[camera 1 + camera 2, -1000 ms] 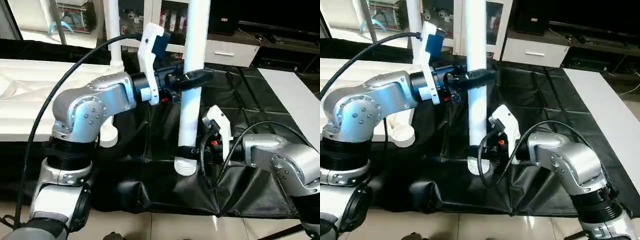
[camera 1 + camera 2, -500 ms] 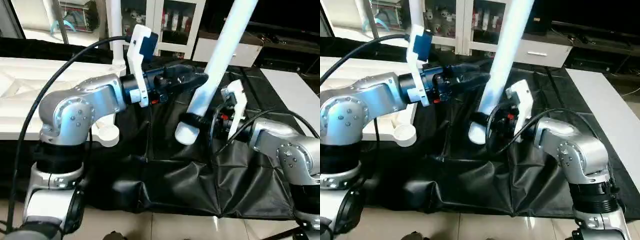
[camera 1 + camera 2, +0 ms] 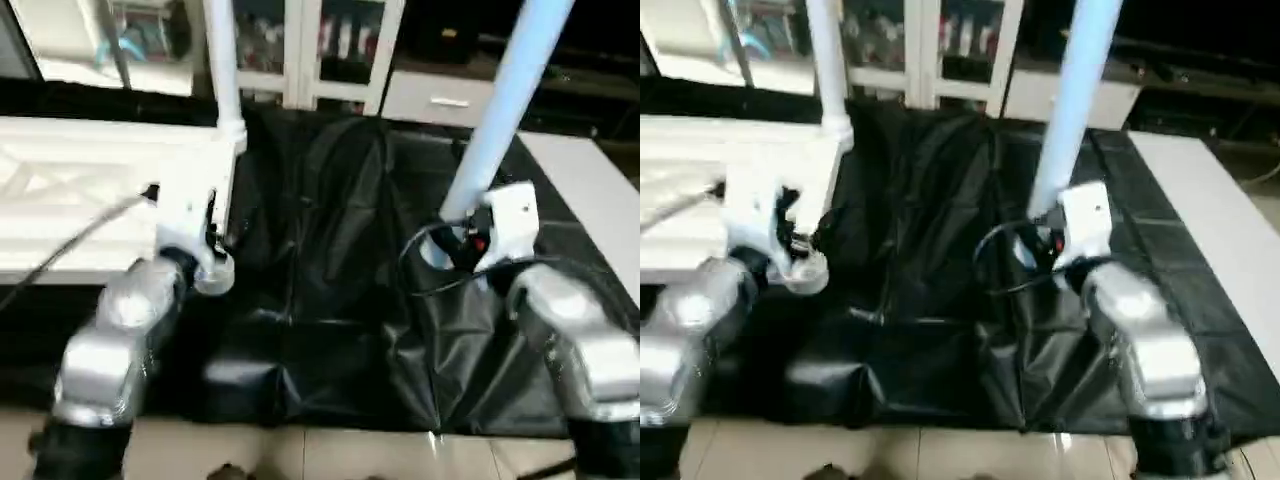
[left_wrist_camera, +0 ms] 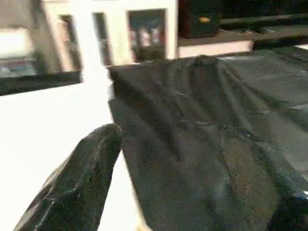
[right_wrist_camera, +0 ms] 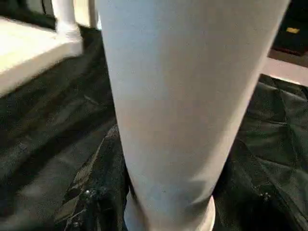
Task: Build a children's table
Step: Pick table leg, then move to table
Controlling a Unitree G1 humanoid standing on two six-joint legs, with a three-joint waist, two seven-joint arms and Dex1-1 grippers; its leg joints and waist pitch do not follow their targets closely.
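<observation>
Leg (image 3: 505, 110) now in right tool (image 3: 452, 243) alone

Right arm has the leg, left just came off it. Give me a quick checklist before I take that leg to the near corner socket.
1. Loose leg held by right gripper near its thick end: ok.
2. Leg off the black sheet: ok.
3. Leg upright for insertion: not ok, it leans.
4. Left gripper open and holding nothing: ok.
5. Near corner socket unfilled: cannot tell, the left arm covers part of it.
6. Far corner leg already standing in the tabletop: ok.
</observation>
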